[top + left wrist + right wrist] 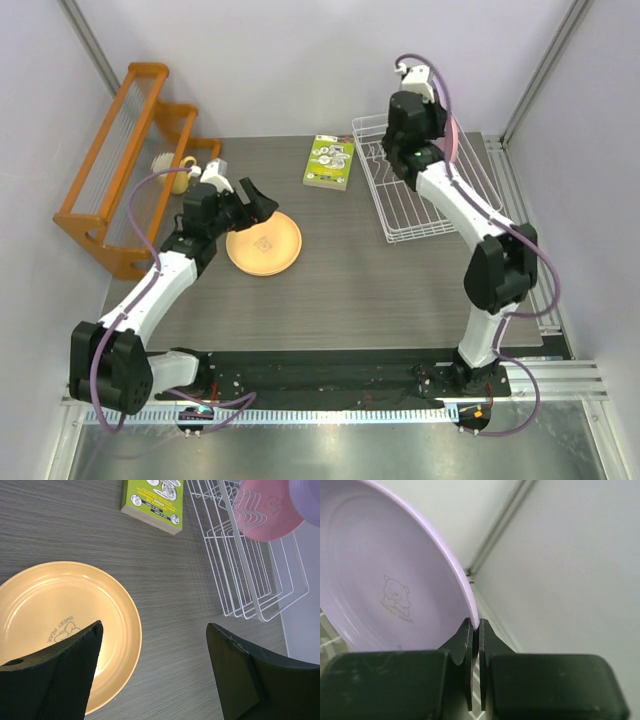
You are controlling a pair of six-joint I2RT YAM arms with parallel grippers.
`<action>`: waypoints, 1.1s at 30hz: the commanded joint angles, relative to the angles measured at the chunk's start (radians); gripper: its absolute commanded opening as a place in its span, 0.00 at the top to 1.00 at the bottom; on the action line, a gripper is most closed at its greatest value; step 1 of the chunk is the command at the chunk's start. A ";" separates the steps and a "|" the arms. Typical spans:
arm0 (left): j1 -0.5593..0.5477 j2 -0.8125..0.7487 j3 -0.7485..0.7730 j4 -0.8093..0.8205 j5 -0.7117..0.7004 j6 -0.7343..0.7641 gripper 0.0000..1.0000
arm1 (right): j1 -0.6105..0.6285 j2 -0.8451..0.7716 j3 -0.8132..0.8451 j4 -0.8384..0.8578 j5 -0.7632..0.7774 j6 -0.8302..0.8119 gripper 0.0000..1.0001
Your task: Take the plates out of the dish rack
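The orange-yellow plate [264, 245] lies flat on the table; in the left wrist view [60, 620] it sits under the left finger. My left gripper [262, 205] [154, 630] is open and empty well above its far edge. The white wire dish rack [420, 205] [250, 580] stands at the back right. The pink plate [267, 510] stands in it. My right gripper [475, 625] is shut on the rim of the pale lilac plate [385, 580] [307, 497], held upright above the pink one. In the top view the right arm partly hides both these plates.
A green-white booklet [330, 162] [152, 502] lies left of the dish rack. An orange wooden rack [120, 160] stands at the back left, with a small yellow item [183, 175] beside it. Walls close in on both sides.
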 commanded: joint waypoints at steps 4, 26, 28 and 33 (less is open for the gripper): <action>-0.003 0.030 0.057 0.071 0.069 0.000 0.16 | 0.008 -0.198 0.080 -0.544 -0.499 0.520 0.97; -0.118 0.112 0.007 0.322 0.080 -0.057 0.16 | 0.025 -0.409 -0.317 -0.519 -1.167 0.902 0.97; -0.124 0.123 0.005 0.322 0.071 -0.055 0.16 | 0.027 -0.415 -0.332 -0.509 -1.184 0.918 0.97; -0.133 0.131 -0.014 0.323 0.036 -0.057 0.20 | 0.033 -0.430 -0.366 -0.472 -1.222 0.961 0.96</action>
